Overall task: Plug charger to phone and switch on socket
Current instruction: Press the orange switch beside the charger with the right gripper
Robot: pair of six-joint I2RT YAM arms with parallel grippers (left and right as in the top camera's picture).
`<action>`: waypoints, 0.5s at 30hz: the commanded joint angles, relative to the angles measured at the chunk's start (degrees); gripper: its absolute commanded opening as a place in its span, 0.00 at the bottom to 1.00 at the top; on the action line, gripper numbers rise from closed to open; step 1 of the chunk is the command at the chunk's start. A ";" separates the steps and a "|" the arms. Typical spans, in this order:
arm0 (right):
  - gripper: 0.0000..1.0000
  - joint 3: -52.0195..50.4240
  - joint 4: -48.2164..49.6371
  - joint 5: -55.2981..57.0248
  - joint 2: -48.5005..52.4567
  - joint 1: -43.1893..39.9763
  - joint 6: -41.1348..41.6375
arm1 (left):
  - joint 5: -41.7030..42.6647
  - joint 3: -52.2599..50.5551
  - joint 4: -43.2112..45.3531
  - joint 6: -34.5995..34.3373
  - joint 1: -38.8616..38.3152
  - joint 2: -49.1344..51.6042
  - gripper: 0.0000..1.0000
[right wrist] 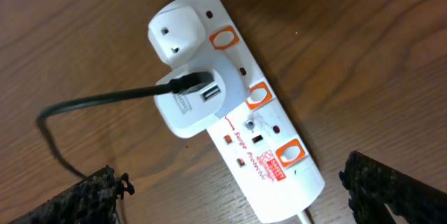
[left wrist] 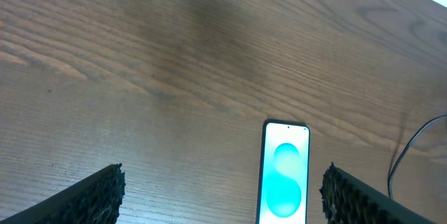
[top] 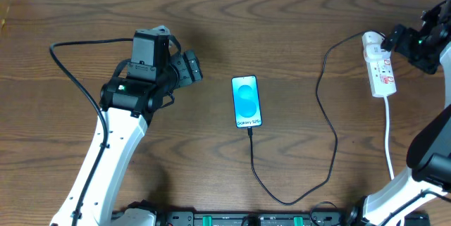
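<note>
Dark wood-grain bench (top: 211, 22) filled the overhead view. At its centre lay the phone (top: 246, 101), blue screen up, its long axis running twelve to six. The charger (top: 331, 138) — a thin black cable — met the phone's six o'clock edge, looped out toward five o'clock, then climbed to the socket (top: 379, 67), which sat at about two o'clock from the phone.

In the right wrist view the cable's black plug sat in a white adapter (right wrist: 188, 105) seated on the socket. Whether the orange-rimmed switches (right wrist: 257, 96) were on could not be told. A white cord (top: 389, 134) left the socket toward six o'clock.

The left end effector (top: 192, 69) hovered at nine o'clock of the phone, released, with nothing between its fingers (left wrist: 91, 196). The right end effector (top: 405, 41) hung by the socket's twelve o'clock end, on its three o'clock side — spread wide, gripping nothing.
</note>
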 commanded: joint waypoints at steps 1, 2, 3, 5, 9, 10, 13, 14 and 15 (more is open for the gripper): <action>0.99 0.79 0.28 0.61 3.65 -0.31 -1.11 | -0.76 0.35 0.00 0.98 0.20 0.00 0.90; 0.99 0.79 0.48 0.37 4.22 -0.31 -1.57 | -0.76 0.35 0.00 0.98 0.20 0.00 0.90; 0.99 0.79 0.81 -0.28 5.03 -0.28 -2.51 | -0.76 0.35 0.00 0.98 0.20 0.00 0.90; 0.99 0.79 1.44 -1.55 6.19 -0.28 -4.00 | -0.76 0.35 0.00 0.98 0.20 0.00 0.90; 0.99 0.79 2.78 -4.74 7.39 -0.24 -7.91 | -0.76 0.35 -0.02 0.98 0.20 0.00 0.90; 0.99 0.79 3.13 -5.77 7.50 -0.24 -9.29 | -0.76 0.35 0.00 0.98 0.20 0.00 0.90; 0.99 0.79 4.33 -6.62 7.56 -0.24 -11.13 | -0.76 0.35 0.00 0.98 0.20 0.00 0.90; 0.99 0.79 4.66 -6.71 7.56 -0.24 -11.72 | -0.76 0.35 0.00 0.98 0.20 0.00 0.90; 0.99 0.79 4.94 -6.71 7.56 -0.24 -12.15 | -0.76 0.35 0.00 0.98 0.20 0.00 0.90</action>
